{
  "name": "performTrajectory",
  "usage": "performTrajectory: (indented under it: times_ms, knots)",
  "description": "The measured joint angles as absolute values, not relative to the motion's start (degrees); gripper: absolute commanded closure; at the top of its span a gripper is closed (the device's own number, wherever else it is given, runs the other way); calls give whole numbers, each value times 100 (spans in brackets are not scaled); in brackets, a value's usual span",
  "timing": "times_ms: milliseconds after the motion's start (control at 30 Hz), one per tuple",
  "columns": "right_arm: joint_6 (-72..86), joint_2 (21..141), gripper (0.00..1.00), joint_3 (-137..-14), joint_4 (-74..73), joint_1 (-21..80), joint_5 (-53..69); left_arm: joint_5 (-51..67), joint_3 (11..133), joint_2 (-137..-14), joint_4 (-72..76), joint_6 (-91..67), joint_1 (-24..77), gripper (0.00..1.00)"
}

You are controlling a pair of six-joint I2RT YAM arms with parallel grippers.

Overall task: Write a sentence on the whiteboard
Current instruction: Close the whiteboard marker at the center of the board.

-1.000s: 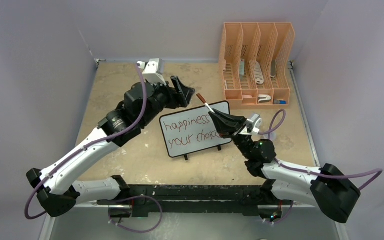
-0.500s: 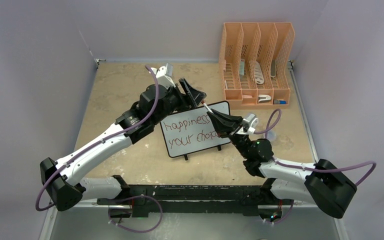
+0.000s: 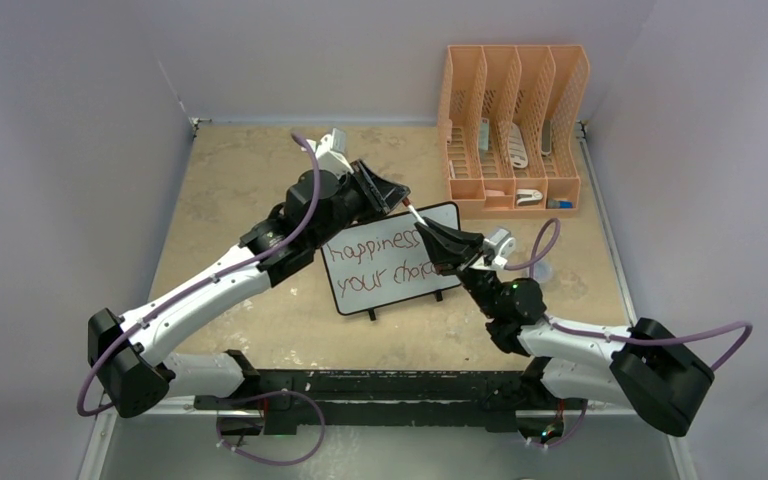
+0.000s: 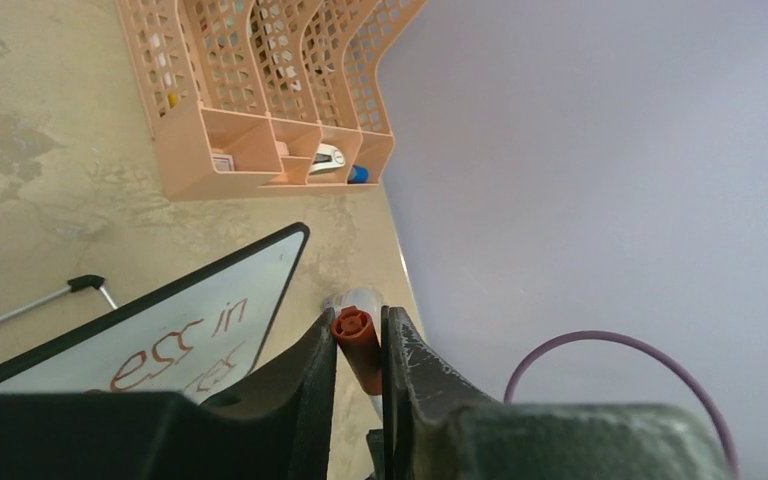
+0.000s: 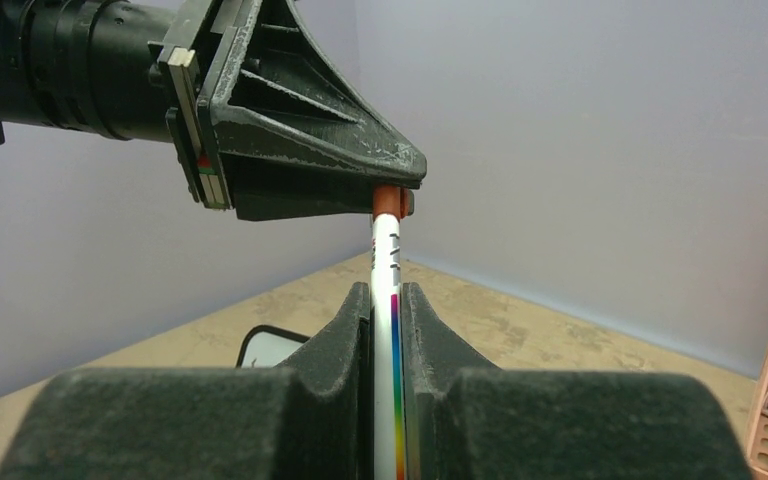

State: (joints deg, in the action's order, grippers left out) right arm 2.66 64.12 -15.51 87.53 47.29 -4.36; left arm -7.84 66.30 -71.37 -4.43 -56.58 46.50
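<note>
Small black-framed whiteboard (image 3: 360,285) stands mid-table, bearing the red-brown handwritten sentence (image 3: 378,258). Right gripper (image 5: 388,293) clamps a white rainbow-striped marker (image 5: 387,262), and left gripper (image 4: 359,320) pinches its red-brown cap (image 4: 352,328). Best to pull straight along the barrel, both grips firm.

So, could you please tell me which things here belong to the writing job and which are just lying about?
Part of the job: the whiteboard, the sentence on it, the marker in the right claw, its cap pinched by the left claw.
Just lying about: the orange file rack at the back, the odds and ends in its slots.
</note>
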Motion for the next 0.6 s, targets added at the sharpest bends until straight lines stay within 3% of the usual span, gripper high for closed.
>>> performTrajectory:
  times_ms: [100, 600]
  knots:
    - [233, 6412, 100, -1553, 8764, 4764, -495, -764, 6617, -7140, -368, -5828, 4650, 100]
    - [-117, 6442, 100, -1553, 8694, 4912, -880, -635, 5983, -7107, 410, -6993, 4584, 100]
